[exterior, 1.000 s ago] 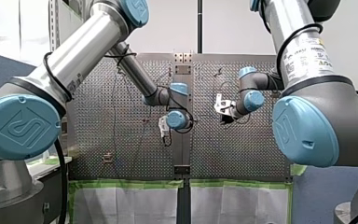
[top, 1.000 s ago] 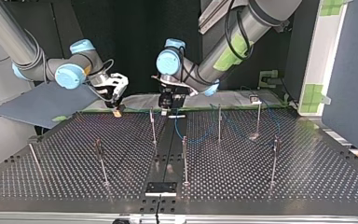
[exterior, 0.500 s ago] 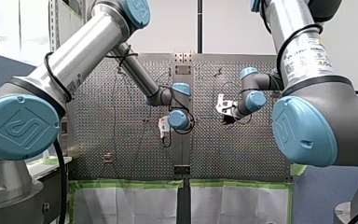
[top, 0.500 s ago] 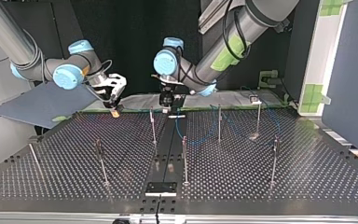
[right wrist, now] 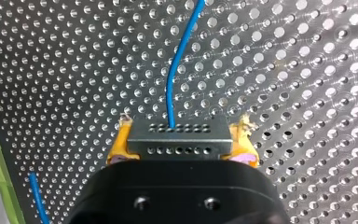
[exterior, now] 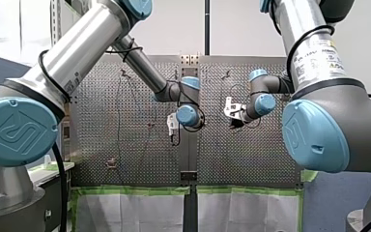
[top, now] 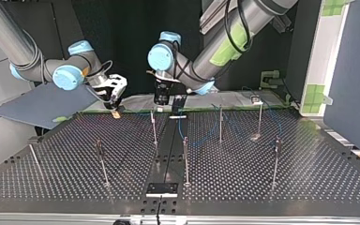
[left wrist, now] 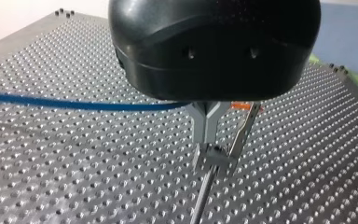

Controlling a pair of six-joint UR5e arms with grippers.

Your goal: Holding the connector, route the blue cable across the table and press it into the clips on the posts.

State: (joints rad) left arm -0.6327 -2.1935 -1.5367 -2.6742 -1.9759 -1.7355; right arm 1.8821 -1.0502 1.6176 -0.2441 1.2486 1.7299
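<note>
right claw point(right wrist: 181, 142) is clamping the connector point(right wrist: 177, 136) | left claw point(left wrist: 221, 128): cannot tell | risk: blue cable point(left wrist: 74, 103) snagging a post point(left wrist: 204, 191), pulling connector loose

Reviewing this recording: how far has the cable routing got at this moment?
Done: my right hand grips the connector, the blue cable trailing from it. In hand: my left hand hovers at a post with the cable running up to it. Remaining: in the top view the cable runs from post to post on the right, and no post on the left visibly holds it yet.
</note>
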